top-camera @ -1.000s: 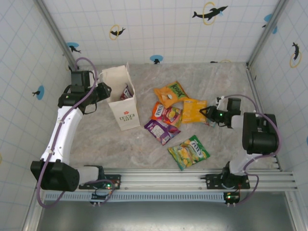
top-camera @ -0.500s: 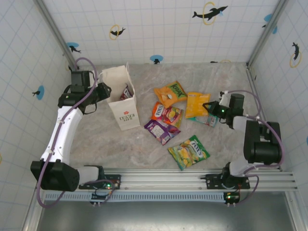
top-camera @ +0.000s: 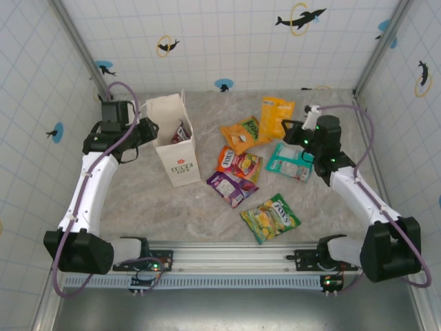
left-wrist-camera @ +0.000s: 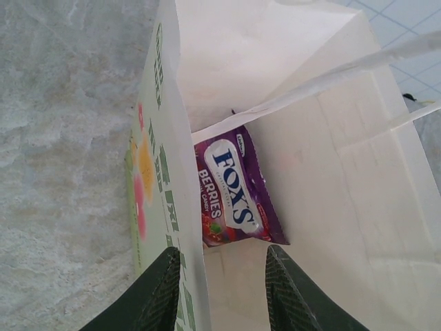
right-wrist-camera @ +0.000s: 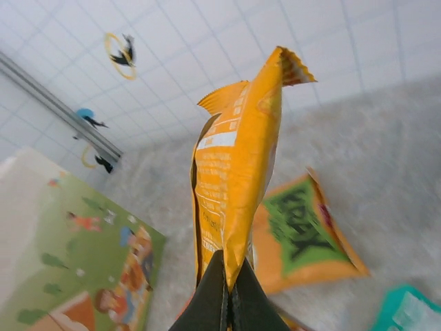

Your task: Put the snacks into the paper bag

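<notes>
Orange packet; teal packet; green-yellow packet; purple packet with white logo; cream paper bag; grey marbled table.

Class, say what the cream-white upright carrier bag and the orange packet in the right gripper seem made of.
Cream-white carrier bag: probably matte paper; stiff folded walls, no shine. Orange packet: likely thin plastic film; serrated crimped top edge, smooth sheen.

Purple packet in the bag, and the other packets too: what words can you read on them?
"FOX'S" and "BERRIES": on the purple packet inside the paper bag.
"FOX'S": on the green-yellow packet lying on the table.
Small print on the yellow-orange packet pinched in the right end effector: too blurred to read.
Dark lettering on the bag's front: too small to read.
</notes>
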